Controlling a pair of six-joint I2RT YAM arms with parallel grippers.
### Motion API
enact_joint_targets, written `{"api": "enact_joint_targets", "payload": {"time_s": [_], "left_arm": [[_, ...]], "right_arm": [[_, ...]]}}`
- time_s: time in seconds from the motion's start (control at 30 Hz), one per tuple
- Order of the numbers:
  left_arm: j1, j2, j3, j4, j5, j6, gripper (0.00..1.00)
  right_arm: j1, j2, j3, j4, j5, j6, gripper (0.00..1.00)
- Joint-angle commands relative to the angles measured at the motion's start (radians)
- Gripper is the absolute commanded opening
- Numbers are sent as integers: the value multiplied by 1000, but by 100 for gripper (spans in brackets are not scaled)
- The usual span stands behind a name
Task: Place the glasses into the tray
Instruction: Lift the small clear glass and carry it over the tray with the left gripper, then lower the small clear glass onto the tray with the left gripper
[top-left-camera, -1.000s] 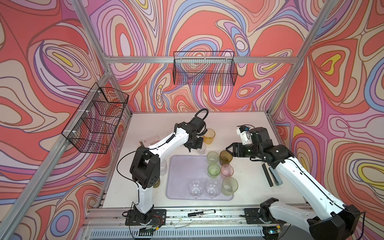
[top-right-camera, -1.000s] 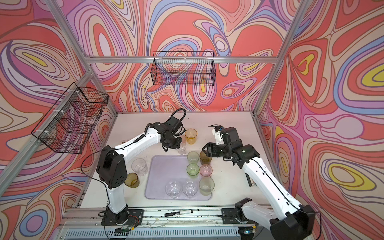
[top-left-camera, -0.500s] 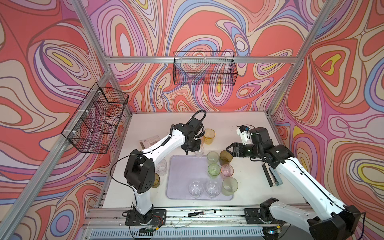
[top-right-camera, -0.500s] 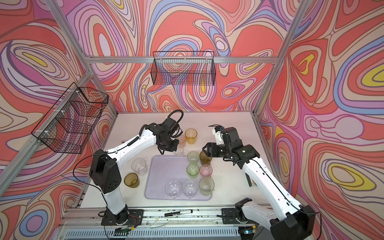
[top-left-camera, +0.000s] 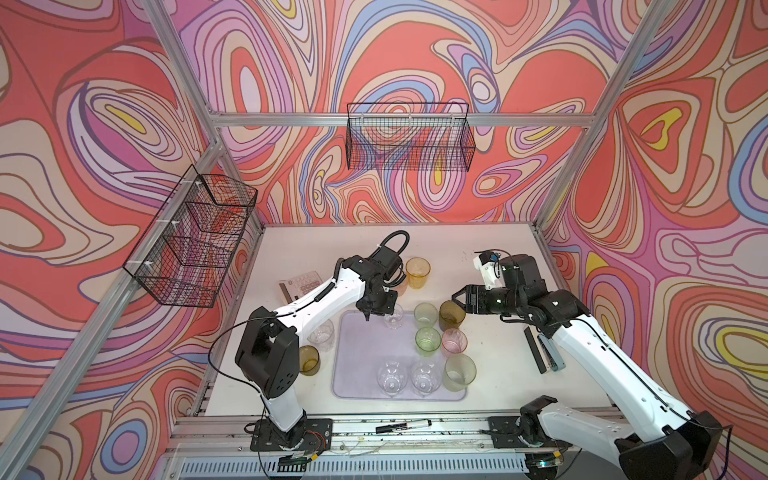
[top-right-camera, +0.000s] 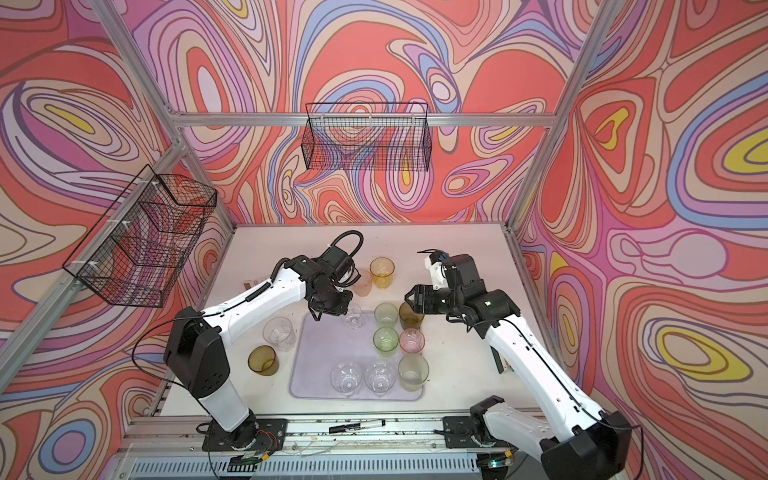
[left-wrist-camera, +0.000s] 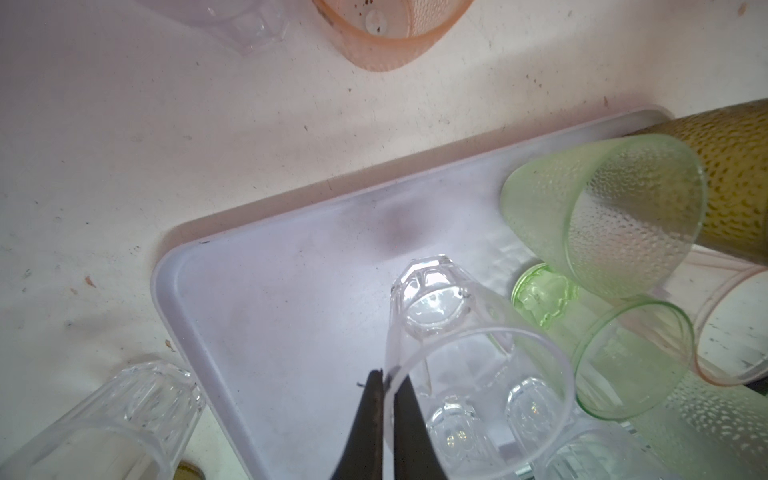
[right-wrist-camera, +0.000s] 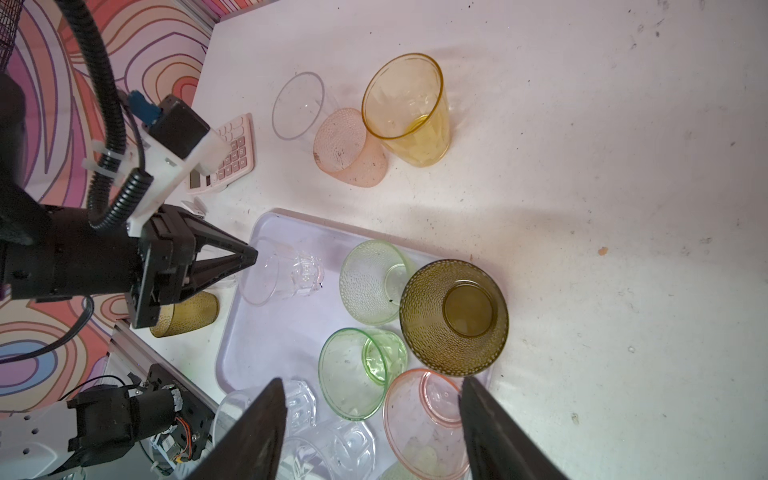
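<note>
Pinch-grip: left gripper (left-wrist-camera: 384, 376) clamps the rim of the clear faceted tumbler (left-wrist-camera: 457, 332) over the lavender tray (left-wrist-camera: 249, 291), near its far edge, seemingly not seated. Best lowered level before release. Right gripper (right-wrist-camera: 372, 384) gapes empty beside the tray.

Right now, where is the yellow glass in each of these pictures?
Top view: yellow glass on the table behind the tray.
Top view: the glass there again, beside the peach glass.
Left wrist: not in it, though the peach glass is.
Right wrist: the glass upright next to the peach glass.
Shared landmark: the peach glass.
</note>
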Motion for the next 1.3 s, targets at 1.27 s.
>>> {"api": "enact_joint_targets", "payload": {"time_s": [1.27], "left_arm": [[-111,-104,-201,-2,14,-114,4]], "right_arm": [[-3,-22,5,-6,-4,9,69]]}}
